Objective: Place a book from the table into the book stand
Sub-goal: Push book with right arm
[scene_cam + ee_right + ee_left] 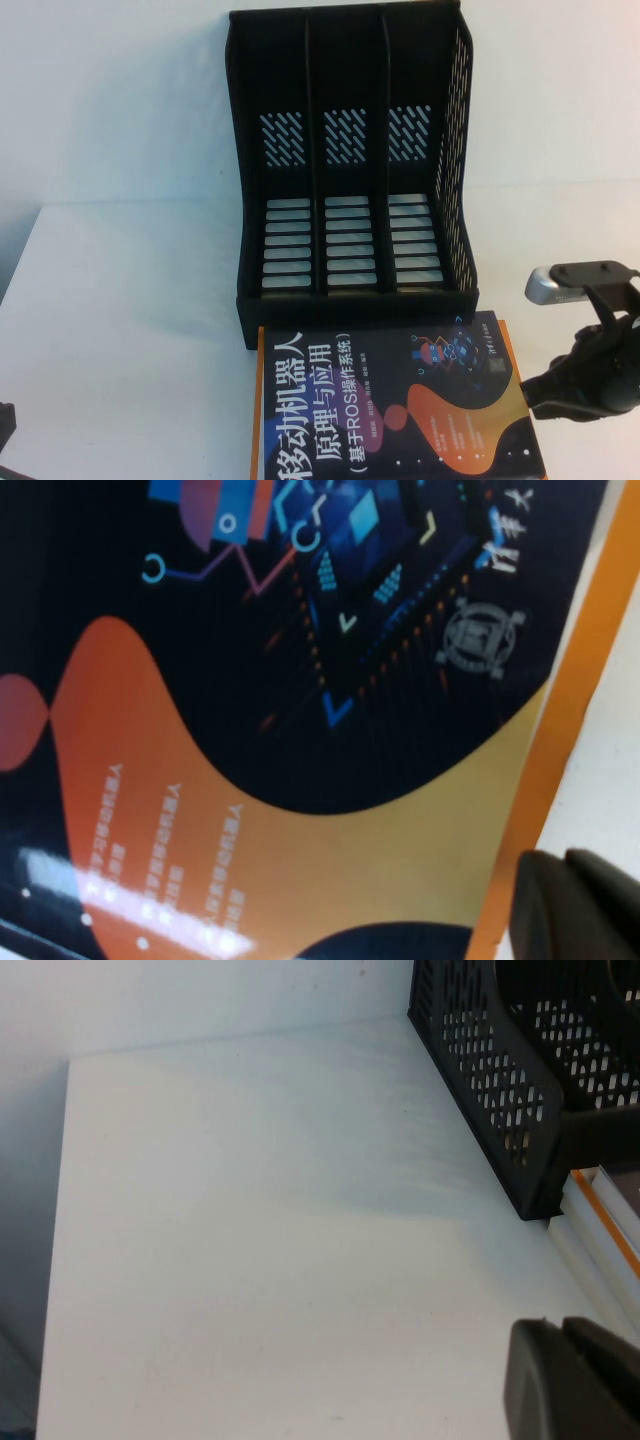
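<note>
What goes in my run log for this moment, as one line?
book: flat on another book, before book stand | stand: empty | right gripper: beside book's edge | left gripper: shut, parked over table

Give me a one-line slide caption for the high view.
Book lies flat on another book before the empty book stand; right gripper hovers beside it, left gripper shut, parked.

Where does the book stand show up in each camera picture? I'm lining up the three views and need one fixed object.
High view: the book stand fills the upper middle, behind the book; the right gripper is at the right edge.
Left wrist view: its perforated side wall is in the top right corner, beyond the shut left gripper.
Right wrist view: not in it; mostly the book's cover.
Shared landmark: the white table.
</note>
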